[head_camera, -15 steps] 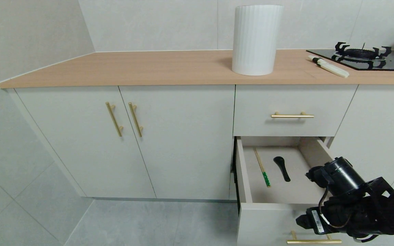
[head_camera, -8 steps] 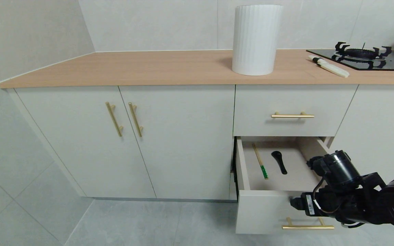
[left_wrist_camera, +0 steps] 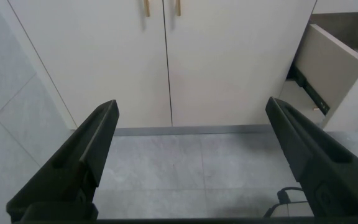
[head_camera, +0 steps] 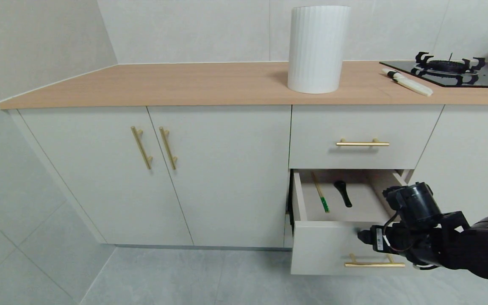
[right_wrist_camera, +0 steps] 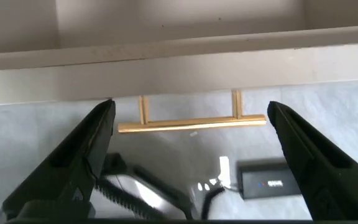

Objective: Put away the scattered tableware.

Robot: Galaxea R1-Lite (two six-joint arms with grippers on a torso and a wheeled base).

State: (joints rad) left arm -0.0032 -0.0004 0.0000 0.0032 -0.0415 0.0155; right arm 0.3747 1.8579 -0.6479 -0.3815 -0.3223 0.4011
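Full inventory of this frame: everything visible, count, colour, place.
countertop: 1, light wood, over cabinets
ribbed cylinder: 1, white, upright on the countertop
gas hob: 1, black, countertop's right end
utensil: 1, cream, dark band, beside gas hob
cabinet doors: 2, off-white, gold handles, below countertop, left
upper drawer: 1, off-white, gold handle, shut
lower drawer: 1, off-white, gold handle, partly open
chopsticks: 1 pair, wood with green ends, in lower drawer
spoon: 1, black, in lower drawer beside chopsticks
floor: 1, grey tiles, below
left end effector: 1, black, open, facing cabinet doors
right end effector: 1, black, open, before lower drawer's front
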